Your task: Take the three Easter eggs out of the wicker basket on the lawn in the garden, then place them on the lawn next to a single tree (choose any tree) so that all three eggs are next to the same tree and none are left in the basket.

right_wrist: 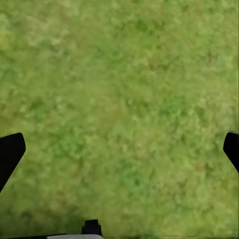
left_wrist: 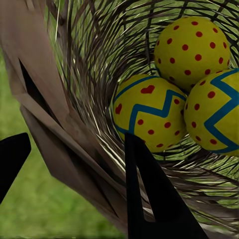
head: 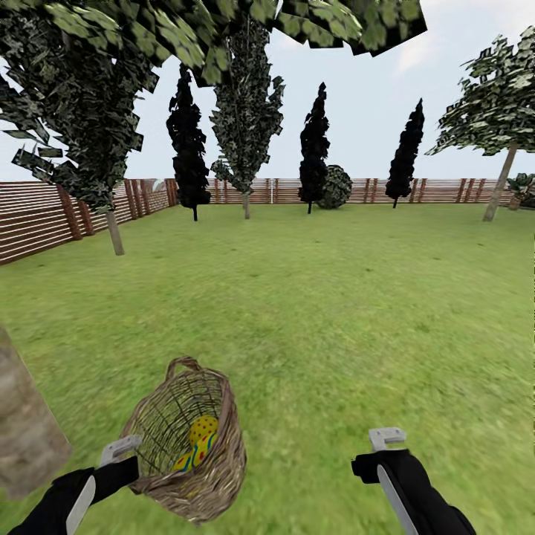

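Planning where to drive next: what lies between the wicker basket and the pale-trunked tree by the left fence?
Only bare lawn in the head view; nothing stands between the wicker basket and that tree.

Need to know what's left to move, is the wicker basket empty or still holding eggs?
Not empty. The wicker basket holds all three Easter eggs, visible together in the left wrist view.

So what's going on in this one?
A two-armed robot stands on the lawn of a fenced garden. Its left gripper straddles the rim of the wicker basket, which is tilted, one finger inside. All three Easter eggs are in the basket. The right gripper hangs open over bare grass. A pale trunk stands close by.
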Robot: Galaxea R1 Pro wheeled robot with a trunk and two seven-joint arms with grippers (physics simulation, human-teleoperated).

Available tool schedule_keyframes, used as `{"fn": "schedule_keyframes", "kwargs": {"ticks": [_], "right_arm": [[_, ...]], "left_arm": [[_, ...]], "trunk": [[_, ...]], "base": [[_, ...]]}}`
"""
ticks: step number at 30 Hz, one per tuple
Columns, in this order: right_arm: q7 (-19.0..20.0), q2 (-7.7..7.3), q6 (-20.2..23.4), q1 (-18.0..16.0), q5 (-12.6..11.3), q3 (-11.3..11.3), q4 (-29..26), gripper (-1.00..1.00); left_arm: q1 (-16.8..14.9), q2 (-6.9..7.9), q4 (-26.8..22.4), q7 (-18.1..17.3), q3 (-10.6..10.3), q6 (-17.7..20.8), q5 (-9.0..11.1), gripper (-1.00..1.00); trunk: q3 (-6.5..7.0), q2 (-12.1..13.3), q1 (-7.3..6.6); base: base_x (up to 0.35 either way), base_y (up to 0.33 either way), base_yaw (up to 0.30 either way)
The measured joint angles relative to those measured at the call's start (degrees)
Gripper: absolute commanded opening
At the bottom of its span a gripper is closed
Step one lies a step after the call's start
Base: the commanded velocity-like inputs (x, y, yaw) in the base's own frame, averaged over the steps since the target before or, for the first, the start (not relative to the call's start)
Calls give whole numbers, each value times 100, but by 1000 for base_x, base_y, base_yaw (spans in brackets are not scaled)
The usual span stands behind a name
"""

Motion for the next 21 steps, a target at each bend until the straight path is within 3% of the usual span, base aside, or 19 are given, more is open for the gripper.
{"fn": "schedule_keyframes", "kwargs": {"ticks": [7, 21], "right_arm": [[-5, 8, -12, -1, 12, 7, 109, 100], [-13, 8, -23, -1, 19, 9, 130, 100]], "left_arm": [[2, -3, -1, -2, -1, 2, 17, -100], [2, -57, -2, -9, 1, -7, -5, -100]], "trunk": [[0, 0, 0], [0, -1, -3]], "base": [[-318, -91, 97], [-5, -1, 295]]}}
